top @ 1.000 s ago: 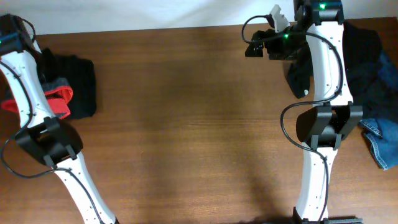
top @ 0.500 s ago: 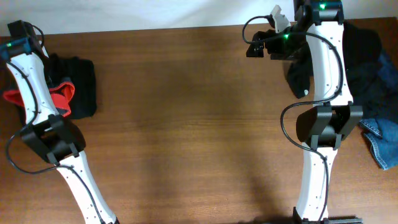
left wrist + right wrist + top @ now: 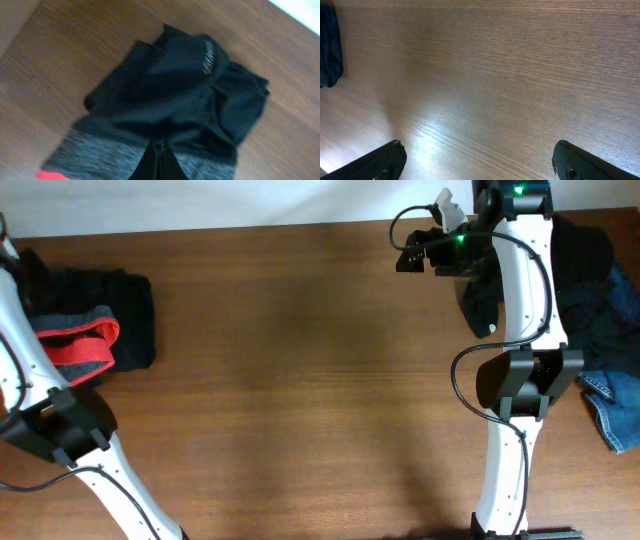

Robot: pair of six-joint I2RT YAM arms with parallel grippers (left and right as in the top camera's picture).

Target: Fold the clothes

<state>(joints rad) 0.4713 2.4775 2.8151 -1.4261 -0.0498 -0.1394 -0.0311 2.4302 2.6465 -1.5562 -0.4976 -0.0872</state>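
Black trousers (image 3: 130,310) lie bundled at upper left, red lining (image 3: 75,350) showing, with the left gripper (image 3: 159,159) shut over them. The right gripper (image 3: 477,148) gapes wide over bare table (image 3: 300,380). Reaching into the pile (image 3: 590,280) at upper right, it could snag two garments.

Table (image 3: 300,380): brown wood, grain running side to side. It fills most of the view ahead of and between the right fingers (image 3: 375,162), with a bright glare patch just ahead of the finger on the left of that view. More bare wood shows ahead of the left fingers (image 3: 150,170), out to both sides. White backdrop (image 3: 250,200) runs along the table's far edge and shows as a pale corner far ahead and to the right of the left fingers.
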